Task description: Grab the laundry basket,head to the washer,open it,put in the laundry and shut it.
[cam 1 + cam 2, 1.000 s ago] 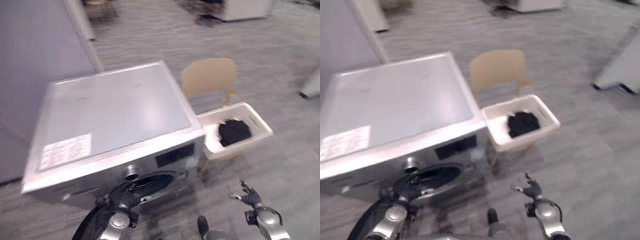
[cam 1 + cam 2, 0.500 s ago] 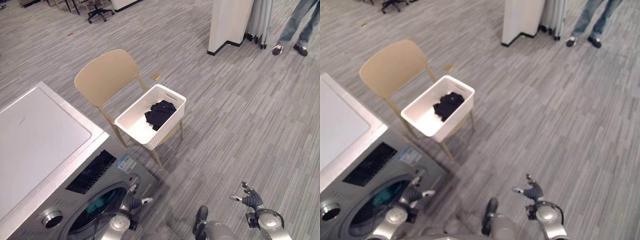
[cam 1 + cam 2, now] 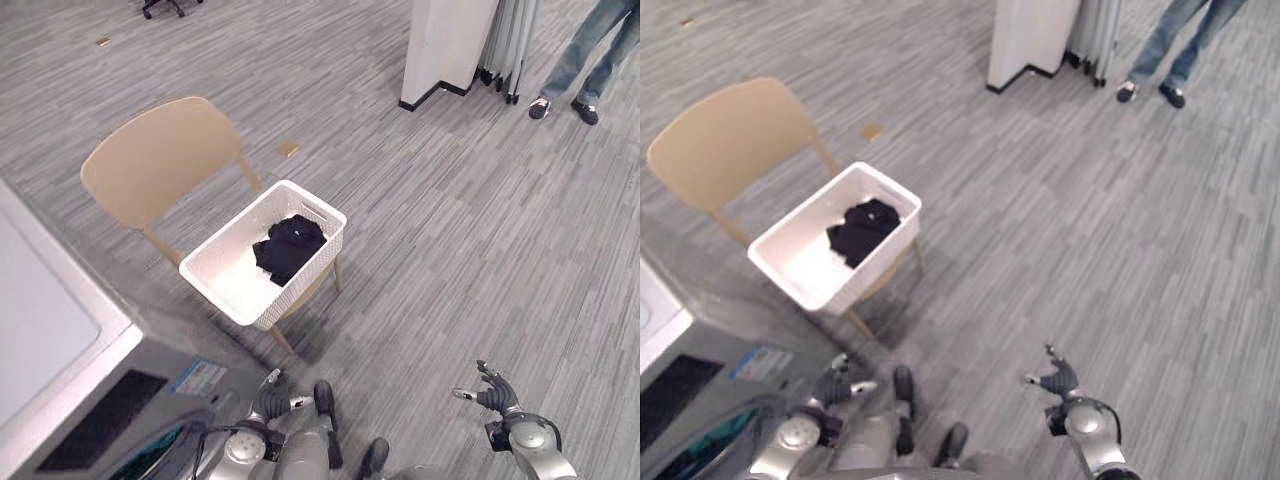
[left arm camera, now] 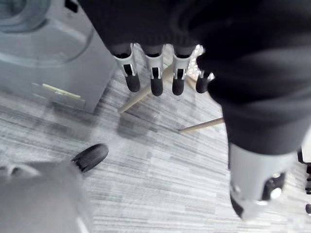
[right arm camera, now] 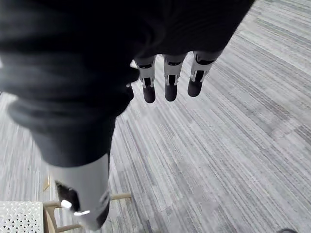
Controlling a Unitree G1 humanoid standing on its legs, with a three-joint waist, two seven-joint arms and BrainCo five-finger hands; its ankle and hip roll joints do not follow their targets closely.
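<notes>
A white laundry basket (image 3: 232, 286) rests on the seat of a tan chair (image 3: 160, 160), with a dark garment (image 3: 288, 245) lying inside it. The silver washer (image 3: 60, 370) stands at the lower left, its door (image 3: 150, 462) open with teal cloth showing in the drum. My left hand (image 3: 270, 404) hangs low in front of the washer, fingers (image 4: 153, 80) straight and holding nothing. My right hand (image 3: 493, 394) hangs low over bare floor at the lower right, fingers (image 5: 167, 80) relaxed and empty. Both hands are well short of the basket.
A white pillar (image 3: 440, 45) and folded grey panels (image 3: 510, 50) stand at the back. A person's legs in jeans (image 3: 590, 50) show at the top right. A small brown scrap (image 3: 288, 150) lies on the floor behind the chair.
The camera has swung to the right: the washer has slid toward the left edge and the chair and basket now sit nearer the middle. Both hands hang as before.
</notes>
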